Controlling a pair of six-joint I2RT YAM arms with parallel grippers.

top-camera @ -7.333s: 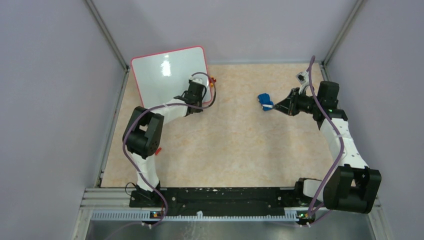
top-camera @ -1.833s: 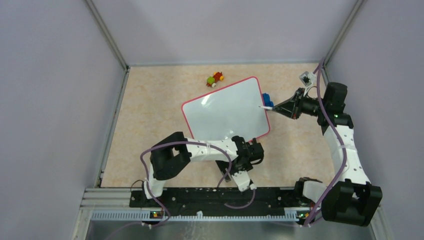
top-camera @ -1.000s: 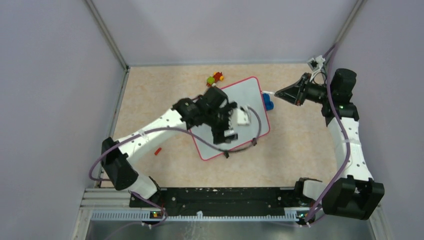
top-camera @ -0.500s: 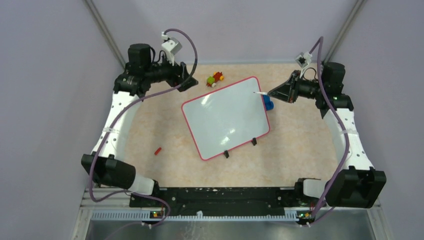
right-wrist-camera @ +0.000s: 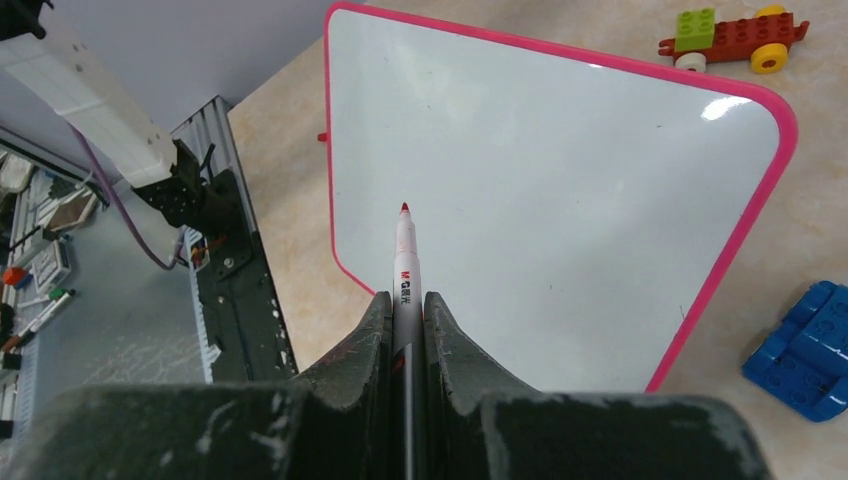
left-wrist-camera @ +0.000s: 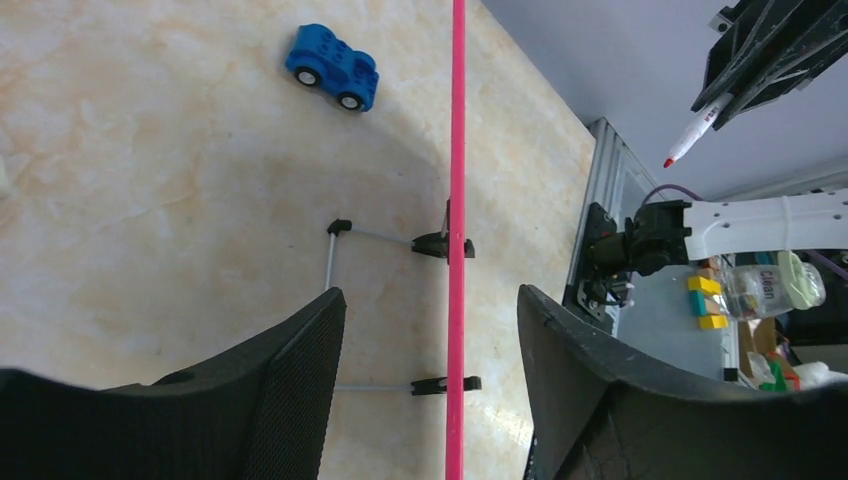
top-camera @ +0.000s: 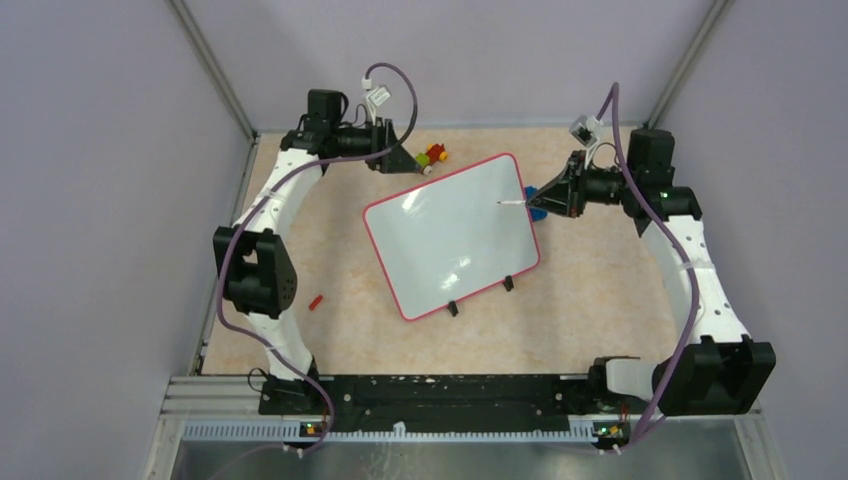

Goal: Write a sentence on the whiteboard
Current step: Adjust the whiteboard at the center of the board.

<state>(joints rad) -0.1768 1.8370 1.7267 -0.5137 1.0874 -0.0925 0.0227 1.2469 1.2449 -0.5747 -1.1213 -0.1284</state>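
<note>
The whiteboard (top-camera: pixel 450 240) lies slanted in the middle of the table, with a pink-red rim and two black clips on its near edge. Its face is blank; no sentence shows on it. My right gripper (top-camera: pixel 545 195) is shut on a white marker (right-wrist-camera: pixel 405 262) with a red tip, which hovers over the board's right part (right-wrist-camera: pixel 560 190). My left gripper (top-camera: pixel 397 160) is open by the board's far edge. In the left wrist view the rim (left-wrist-camera: pixel 457 150) runs edge-on between my open fingers (left-wrist-camera: pixel 300 350), apart from both.
A blue toy car (right-wrist-camera: pixel 800 352) sits just beyond the board's right edge, under the right gripper; it also shows in the left wrist view (left-wrist-camera: pixel 332 67). A red, green and yellow brick toy (top-camera: pixel 432 155) lies at the back. A small red piece (top-camera: pixel 316 300) lies at the left.
My left gripper has risen and turned, and is now by the board's far edge. My right gripper has shifted left, bringing the marker tip over the board. The board has not moved in the last half second.
</note>
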